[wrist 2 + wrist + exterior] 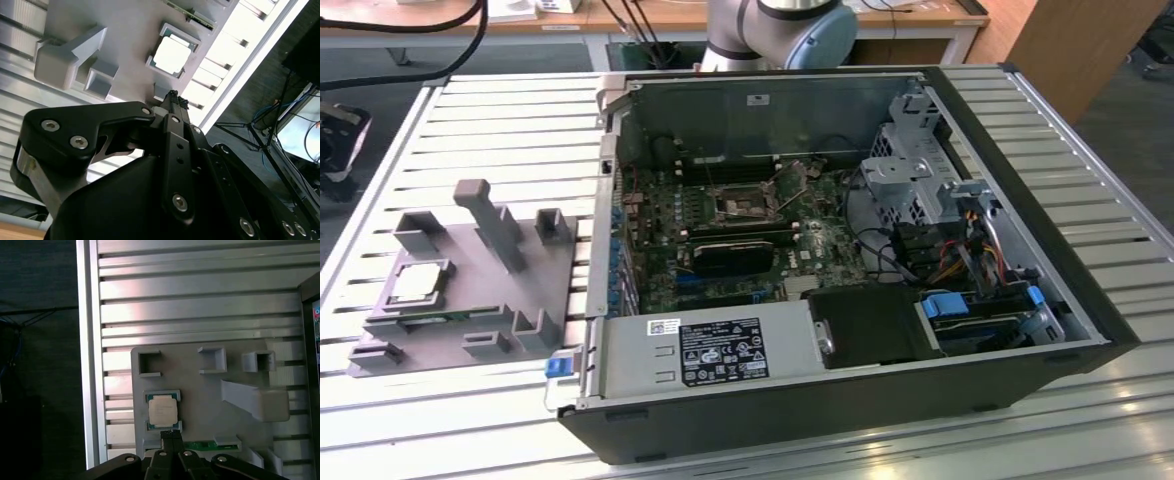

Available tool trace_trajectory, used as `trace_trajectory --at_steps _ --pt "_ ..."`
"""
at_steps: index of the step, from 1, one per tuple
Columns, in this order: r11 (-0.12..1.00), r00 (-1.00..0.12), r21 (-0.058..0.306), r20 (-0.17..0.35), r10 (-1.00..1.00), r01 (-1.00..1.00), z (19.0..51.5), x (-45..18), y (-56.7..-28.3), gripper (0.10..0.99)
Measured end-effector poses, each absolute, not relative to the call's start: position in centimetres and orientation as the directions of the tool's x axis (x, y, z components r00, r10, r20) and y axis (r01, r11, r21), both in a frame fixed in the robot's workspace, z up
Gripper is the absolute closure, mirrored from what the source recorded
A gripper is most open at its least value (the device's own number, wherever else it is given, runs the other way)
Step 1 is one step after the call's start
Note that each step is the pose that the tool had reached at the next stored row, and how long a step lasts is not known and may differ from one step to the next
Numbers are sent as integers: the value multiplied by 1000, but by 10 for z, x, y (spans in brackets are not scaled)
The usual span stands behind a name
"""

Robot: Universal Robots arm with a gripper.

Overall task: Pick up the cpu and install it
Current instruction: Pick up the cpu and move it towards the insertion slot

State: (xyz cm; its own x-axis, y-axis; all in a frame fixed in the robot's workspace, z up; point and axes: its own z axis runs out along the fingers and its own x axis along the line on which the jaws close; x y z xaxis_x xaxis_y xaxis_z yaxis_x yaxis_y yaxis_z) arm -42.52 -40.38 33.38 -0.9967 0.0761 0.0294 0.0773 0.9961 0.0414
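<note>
Probably lab: slotted aluminium bench (494,120), opened computer case (854,400), desks (667,18) behind.

Open air over the cpu, a tighter drop to the socket

The cpu (420,283) (162,411) lies flat in a low frame at the exterior view's left end of the grey holder plate (520,292), and its top is uncovered from above. Tall upright posts (491,225) stand just beyond it on the far and right side. In the open computer case (854,420) the socket (744,203) lies on the motherboard toward the far wall, reachable from above. A black block (740,252) bounds its near side, with the drive cage (914,170) and loose cables (947,255) to the exterior view's right. The power supply (707,352) fills the near left corner.
</note>
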Motion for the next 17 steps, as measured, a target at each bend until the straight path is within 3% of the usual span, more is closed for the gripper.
trace_trajectory --at_steps 6,8,9,12,15,17 --pt "996 -997 43 29 76 77 330 -426 -406 973" --pt "996 -997 43 30 76 77 329 -426 -407 855" --pt "996 -997 43 29 76 77 328 -426 -408 855" --pt "996 -997 44 30 76 77 324 -426 -411 678" --pt "996 -997 45 30 75 77 320 -426 -415 620" --pt "996 -997 45 30 76 77 318 -426 -417 506"
